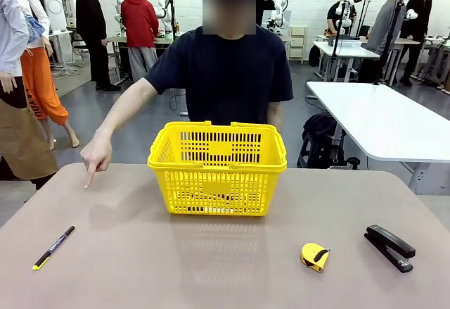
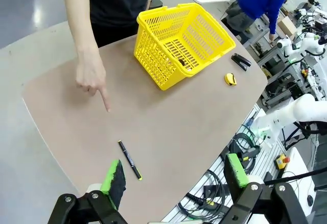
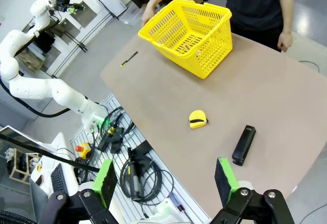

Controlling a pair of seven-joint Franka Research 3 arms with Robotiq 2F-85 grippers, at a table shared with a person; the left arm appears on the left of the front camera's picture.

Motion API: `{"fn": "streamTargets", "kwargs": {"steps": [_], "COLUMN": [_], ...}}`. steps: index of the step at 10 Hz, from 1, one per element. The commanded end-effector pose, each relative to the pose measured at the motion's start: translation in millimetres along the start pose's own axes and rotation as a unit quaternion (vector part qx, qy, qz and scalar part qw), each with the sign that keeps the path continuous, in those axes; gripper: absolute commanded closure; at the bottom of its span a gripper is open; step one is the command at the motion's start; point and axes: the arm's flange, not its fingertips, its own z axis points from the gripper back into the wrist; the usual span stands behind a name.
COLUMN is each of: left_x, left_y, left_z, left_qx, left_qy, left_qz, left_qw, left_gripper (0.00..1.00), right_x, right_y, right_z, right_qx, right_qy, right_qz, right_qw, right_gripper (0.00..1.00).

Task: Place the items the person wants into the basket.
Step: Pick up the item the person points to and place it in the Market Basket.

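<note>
**Pen** (image 1: 54, 247) lies flat on the near-left part of the table (image 1: 232, 274), well apart from the basket (image 1: 218, 182). The basket stands upright at the far middle of the table, just in front of the person (image 1: 225, 70). The person's hand (image 1: 96, 157) is over the far-left table, forefinger pointing down on the pen's side, so the pen is judged to be the item asked for.

**Progress.** Dark shapes (image 2: 182, 62) lie low in the basket behind the lattice, too hidden to name. If they are the other slim tools, the task is well advanced. What is left is to grasp the pen, carry it right and release it in the basket. The tape measure (image 1: 315, 256) and stapler (image 1: 389, 248) rest at the near right, apart from each other, and are judged no part of the request.

**Views compared.**
- **Front view:** gives the line from fingertip to pen and meets the basket's near wall.
- **Left wrist view:** adds the left gripper (image 2: 173, 163) above the near-left table edge, jaws spread wide and empty. The pen lies just beyond its fingertips and the pointing hand is farther off.
- **Right wrist view:** adds the right gripper (image 3: 164, 164), likewise wide apart and empty, over the near-right edge with the stapler and tape measure nearest. It also looks into the basket's open top and shows the person's other hand (image 3: 284, 41) beside the far table edge.
</note>
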Motion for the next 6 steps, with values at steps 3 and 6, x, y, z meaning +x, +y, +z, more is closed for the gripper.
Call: {"fn": "streamTargets", "kwargs": {"steps": [3, 6], "left_x": [1.1, 1.1], "left_y": [-0.7, -0.7], "left_z": [-0.5, -0.5], "left_qx": [-0.002, -0.002], "left_qy": [-0.003, -0.003], "left_qz": [-0.002, -0.002], "left_qw": [1.0, 1.0], "left_gripper": [0.0, 0.0], "right_x": [1.5, 1.5], "right_y": [0.1, 0.1], "right_z": [-0.2, -0.2], "right_qx": [0.002, 0.002], "right_qy": [-0.007, -0.007], "right_qz": [0.002, 0.002], "right_qw": [1.0, 1.0], "right_gripper": [0.0, 0.0]}}
